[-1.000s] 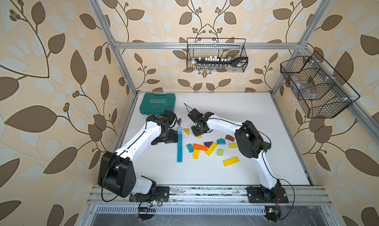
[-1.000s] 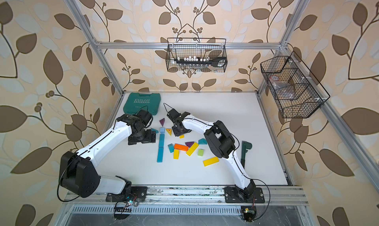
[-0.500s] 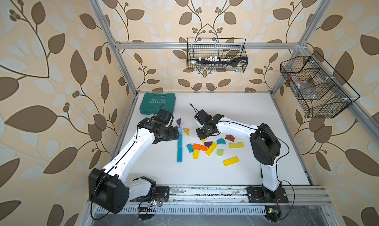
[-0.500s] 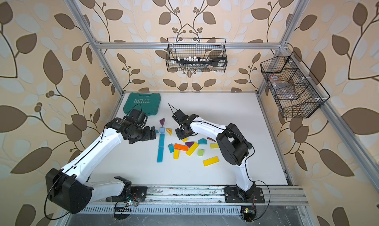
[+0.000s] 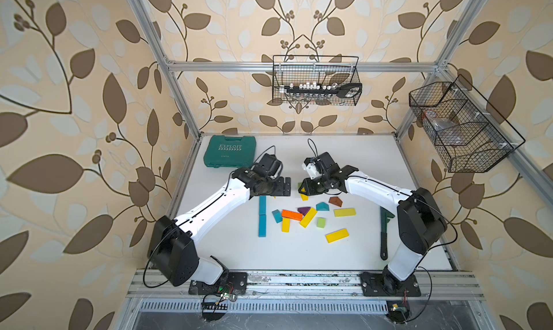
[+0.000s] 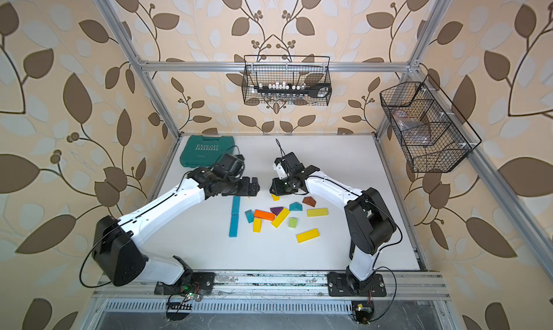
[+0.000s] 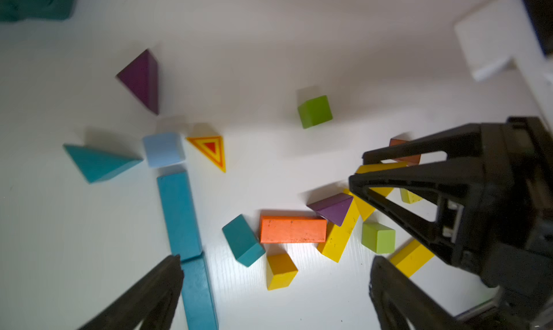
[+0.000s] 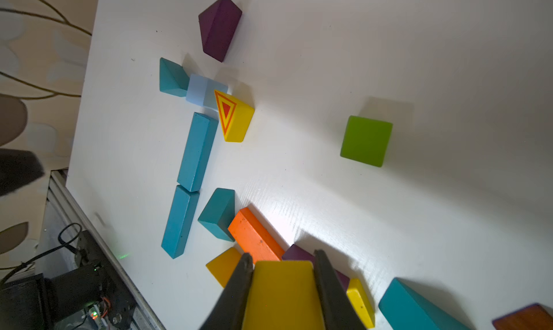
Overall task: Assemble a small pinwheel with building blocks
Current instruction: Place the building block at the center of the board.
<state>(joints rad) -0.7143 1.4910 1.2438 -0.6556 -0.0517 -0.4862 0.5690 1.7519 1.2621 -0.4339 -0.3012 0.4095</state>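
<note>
My right gripper (image 8: 282, 259) is shut on a yellow block (image 8: 282, 292), held above the loose building blocks. In both top views it (image 5: 301, 189) faces my left gripper (image 5: 286, 186), which is open and empty; its fingers (image 7: 167, 280) are high above the table. A pale blue cube (image 8: 206, 90) has a teal wedge (image 8: 172, 78) and a yellow wedge (image 8: 233, 116) against it. Two teal bars (image 5: 262, 216) lie end to end below it, and a purple wedge (image 8: 220, 26) lies apart.
An orange bar (image 5: 291, 214), yellow bars (image 5: 337, 235), green cubes (image 5: 320, 222), teal (image 5: 322, 206) and brown wedges (image 5: 335, 201) lie scattered mid-table. A teal tool case (image 5: 229, 155) sits at the back left, a wrench (image 5: 384, 232) by the right arm. Wire baskets (image 5: 314, 83) hang on the walls.
The left gripper has moved right, toward the middle. The right gripper has shifted slightly right and forward, its elbow swinging out to the right. The right gripper has closed on the yellow block; the left gripper's jaws have not changed.
</note>
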